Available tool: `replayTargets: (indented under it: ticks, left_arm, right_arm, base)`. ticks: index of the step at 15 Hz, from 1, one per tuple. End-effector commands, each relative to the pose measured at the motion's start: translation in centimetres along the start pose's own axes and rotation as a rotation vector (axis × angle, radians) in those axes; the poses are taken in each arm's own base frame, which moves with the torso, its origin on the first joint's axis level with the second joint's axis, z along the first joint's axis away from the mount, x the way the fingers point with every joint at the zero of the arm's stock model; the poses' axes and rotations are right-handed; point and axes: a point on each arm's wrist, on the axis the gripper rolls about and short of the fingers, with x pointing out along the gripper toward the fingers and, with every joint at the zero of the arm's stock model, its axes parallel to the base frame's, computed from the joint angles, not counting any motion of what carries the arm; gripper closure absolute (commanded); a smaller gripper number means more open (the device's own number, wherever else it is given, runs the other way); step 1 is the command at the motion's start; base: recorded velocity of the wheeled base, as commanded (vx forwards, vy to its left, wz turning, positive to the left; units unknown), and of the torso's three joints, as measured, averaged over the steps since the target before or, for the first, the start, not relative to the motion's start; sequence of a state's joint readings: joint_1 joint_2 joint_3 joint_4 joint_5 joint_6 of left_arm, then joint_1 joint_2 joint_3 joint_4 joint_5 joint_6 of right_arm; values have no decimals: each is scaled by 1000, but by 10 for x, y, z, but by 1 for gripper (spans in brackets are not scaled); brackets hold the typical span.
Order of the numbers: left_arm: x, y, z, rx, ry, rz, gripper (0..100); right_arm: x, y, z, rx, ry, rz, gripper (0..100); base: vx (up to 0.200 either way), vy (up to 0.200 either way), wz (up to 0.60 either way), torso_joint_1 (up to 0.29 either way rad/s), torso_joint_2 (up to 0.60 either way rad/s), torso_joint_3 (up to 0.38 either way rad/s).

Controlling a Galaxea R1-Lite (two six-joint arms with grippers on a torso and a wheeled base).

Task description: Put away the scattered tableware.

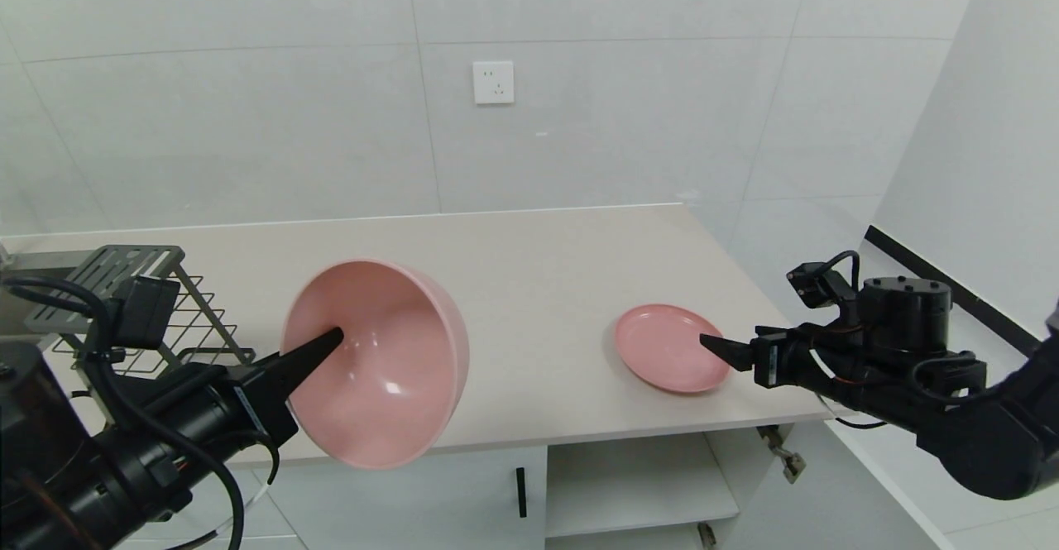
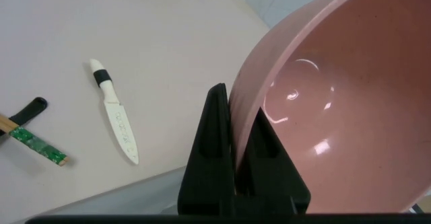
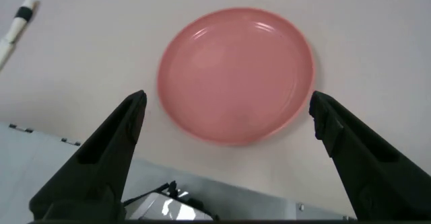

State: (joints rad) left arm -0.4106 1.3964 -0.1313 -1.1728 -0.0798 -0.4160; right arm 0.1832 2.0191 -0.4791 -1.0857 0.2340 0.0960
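Left pincer (image 1: 331,337) (image 2: 236,109) is pinching the rim of the pink bowl (image 1: 389,376) (image 2: 337,83). One finger (image 2: 217,126) sits on the outside of the rim and the other is on the inside. I see the bowl held up in the air, tipped on its side. Its hollow faces back along the arm, toward me. It hangs over the front edge of the counter (image 1: 538,269).

Behind this pincer, at the far left end of the counter, stands a grey wire rack (image 1: 124,285).

Past the pincer's tips, down on the counter, a white knife (image 2: 114,113) lies flat. Just beside the knife are a stick with a green end (image 2: 37,143) and a small black thing (image 2: 27,109). I cannot tell what the black thing is.

My right pincer (image 1: 713,343) (image 3: 225,113) is spread wide and holds nothing. The pink plate (image 1: 666,351) (image 3: 236,69) lies flat on the counter right in front of its tips, near the front edge. From the wrist, I see the plate between the two fingers and a bit beyond them. I cannot tell if a tip touches the plate.

The bowl and the plate are well apart. Below the plate, a cupboard (image 1: 637,484) stands open.
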Motion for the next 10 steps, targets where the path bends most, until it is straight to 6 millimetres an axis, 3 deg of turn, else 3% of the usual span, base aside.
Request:
replayTargets:
  ticks: [1, 4, 10]
  left_arm:
    - [1, 0, -1, -2, 8, 1, 100]
    - [1, 1, -1, -4, 8, 3, 100]
    - [0, 4, -2, -9, 15, 14, 100]
  right_arm:
    - [25, -16, -20, 10, 14, -25, 0]
    - [48, -24, -36, -4, -30, -24, 0]
    - [69, -35, -37, 3, -51, -75, 0]
  base:
    - [0, 0, 0, 0, 0, 0]
    - [0, 0, 0, 0, 0, 0]
    - [0, 0, 0, 0, 0, 0]
